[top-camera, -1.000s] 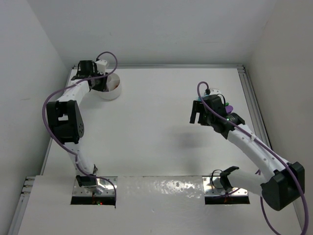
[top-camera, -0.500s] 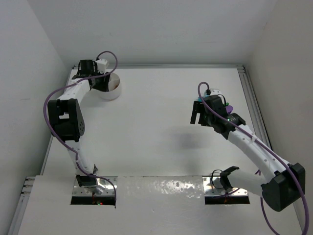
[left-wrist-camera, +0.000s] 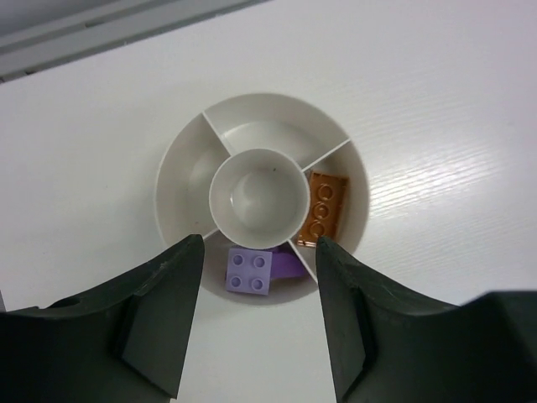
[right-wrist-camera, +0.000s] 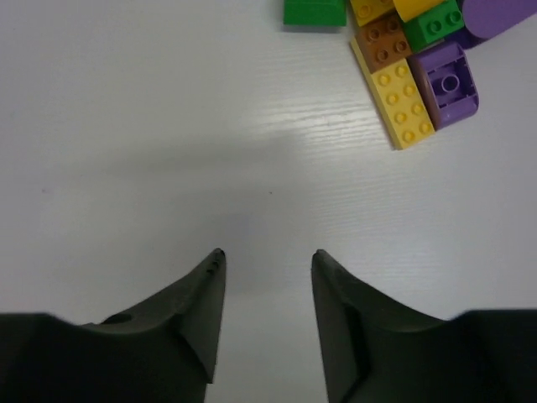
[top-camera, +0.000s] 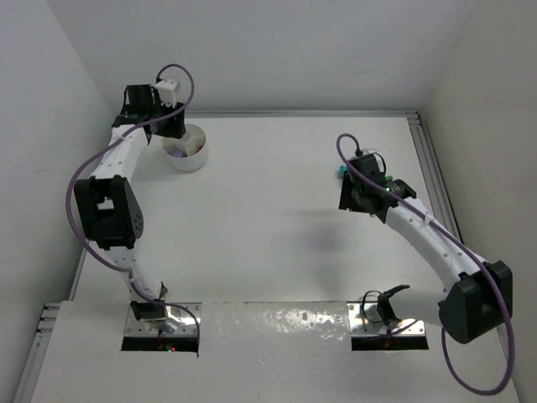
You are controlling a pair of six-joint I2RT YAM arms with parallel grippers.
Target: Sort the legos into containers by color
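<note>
Top view: the left arm (top-camera: 126, 155) stretches to the round white plastic bowl (top-camera: 200, 156) at 11 o'clock, and the right arm (top-camera: 419, 231) bends at 3 o'clock.

Left wrist: left jaws apart and empty over the bowl, with a studded brown brick (left-wrist-camera: 325, 206) in its 4 o'clock section and a lilac brick (left-wrist-camera: 250, 272) at 6.

Right wrist: right jaws apart over smooth tabletop (right-wrist-camera: 168, 126), with the glossy legos (right-wrist-camera: 401, 105) at 1 o'clock.

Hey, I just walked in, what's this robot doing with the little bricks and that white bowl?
It is sorting toy bricks by color into a divided white bowl. The left hand hangs open and empty above it. A brown brick lies in one section and purple bricks in the next. The right hand, open and holding nothing, is over the table just short of the loose bricks: green, yellow, brown and purple ones not yet sorted.
</note>
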